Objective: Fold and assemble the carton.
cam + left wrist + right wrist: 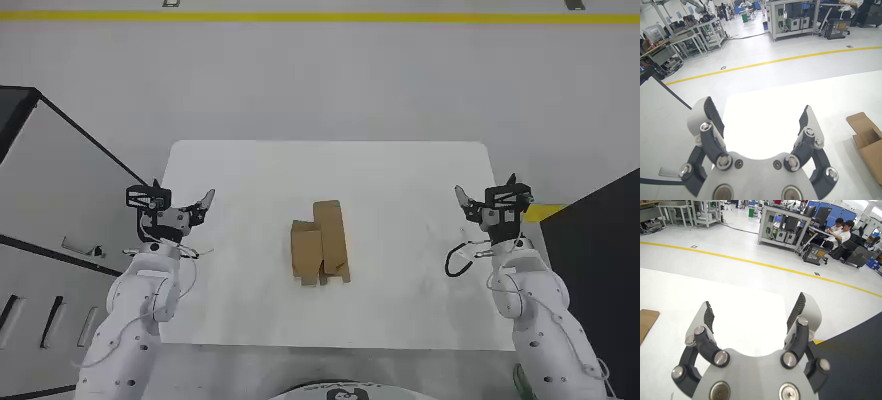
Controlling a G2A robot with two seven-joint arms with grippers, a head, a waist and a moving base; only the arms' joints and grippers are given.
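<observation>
Top view — carton (320,252) central; shape unclear | wrist views: carton cut off

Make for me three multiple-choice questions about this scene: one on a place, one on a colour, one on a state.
1. Where does the carton lie?
A. near the middle of the table
B. on the floor
C. at a table corner

2. What colour is the carton?
A. white
B. blue
C. brown

3. How do the claws stand?
A. both shut
B. both open and empty
C. one holds the carton

Key:
1 A, the top view shows it between the two arms.
2 C, it is plain brown cardboard.
3 B, the left claw and the right claw have spread fingers with nothing between.
</observation>
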